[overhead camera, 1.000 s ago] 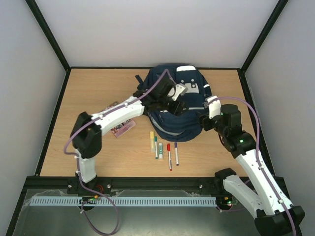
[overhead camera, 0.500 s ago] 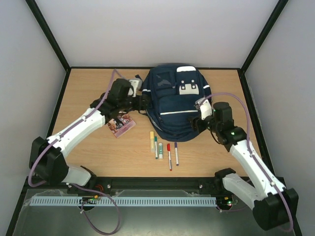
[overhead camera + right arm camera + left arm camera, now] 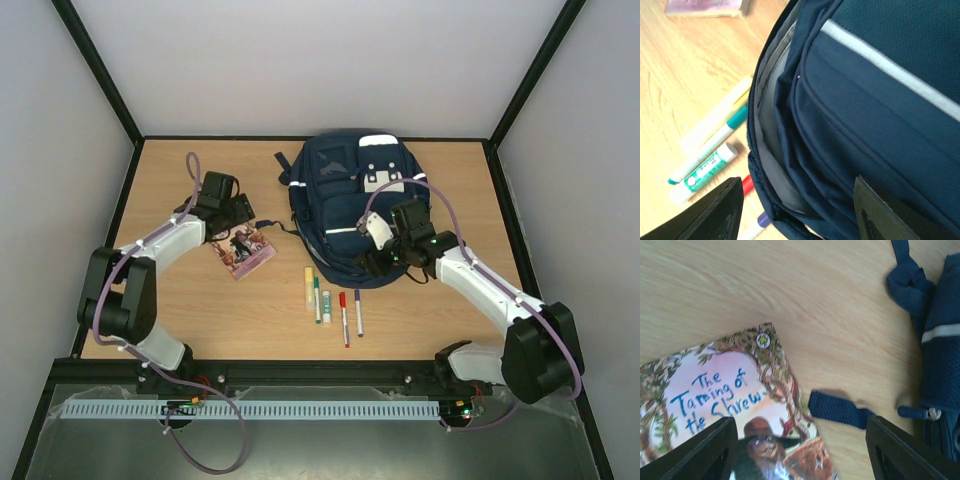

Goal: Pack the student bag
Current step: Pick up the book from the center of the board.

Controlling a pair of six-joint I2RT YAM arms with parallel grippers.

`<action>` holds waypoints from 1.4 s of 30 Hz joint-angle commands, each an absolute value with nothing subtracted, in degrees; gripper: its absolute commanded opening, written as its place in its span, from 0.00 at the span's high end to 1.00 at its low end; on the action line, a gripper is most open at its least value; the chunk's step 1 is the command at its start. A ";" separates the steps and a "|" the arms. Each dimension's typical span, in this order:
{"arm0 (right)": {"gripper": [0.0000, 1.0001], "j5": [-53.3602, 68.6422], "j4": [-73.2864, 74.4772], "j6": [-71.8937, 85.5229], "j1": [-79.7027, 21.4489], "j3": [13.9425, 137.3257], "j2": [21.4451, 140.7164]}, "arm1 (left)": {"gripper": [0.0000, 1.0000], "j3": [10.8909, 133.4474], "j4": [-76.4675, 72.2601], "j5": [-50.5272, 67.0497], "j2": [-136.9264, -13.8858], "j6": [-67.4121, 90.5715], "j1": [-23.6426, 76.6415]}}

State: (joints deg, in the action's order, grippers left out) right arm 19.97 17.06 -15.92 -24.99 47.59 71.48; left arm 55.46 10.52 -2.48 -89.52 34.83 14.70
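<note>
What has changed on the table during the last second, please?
The left gripper came off the bag and swung left; it now hangs open over the book. The right gripper moved from the bag's right side to its near edge, open. Bag, book and pens stayed in place.

One student bag (image 3: pixel 345 200), one book (image 3: pixel 245 252), four pens and one glue stick.

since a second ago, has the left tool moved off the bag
Yes. The left tool has swung left, off the student bag, and now sits over the far corner of the book.
</note>
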 commanded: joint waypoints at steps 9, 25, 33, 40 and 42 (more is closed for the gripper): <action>0.40 9.15 18.91 -18.60 -33.85 47.47 76.97 | 0.31 59.81 10.29 -6.64 -95.94 39.98 14.45; 0.33 5.87 16.21 -11.52 -40.96 52.57 76.62 | 0.29 44.24 10.86 -5.23 -76.65 37.23 13.88; 0.35 15.74 23.25 -10.95 -40.93 71.37 92.94 | 0.28 40.69 14.87 3.92 -67.23 35.63 11.10; 0.35 20.07 25.38 -9.54 -40.93 80.41 98.44 | 0.28 38.88 18.66 4.30 -60.95 36.57 8.47; 0.35 20.18 24.48 -9.45 -40.95 81.34 99.72 | 0.28 38.09 19.14 5.50 -60.04 37.30 7.93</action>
State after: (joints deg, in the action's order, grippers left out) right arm 17.28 21.76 -10.39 -40.91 78.00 97.78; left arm 39.70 15.92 3.42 -62.17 36.53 9.15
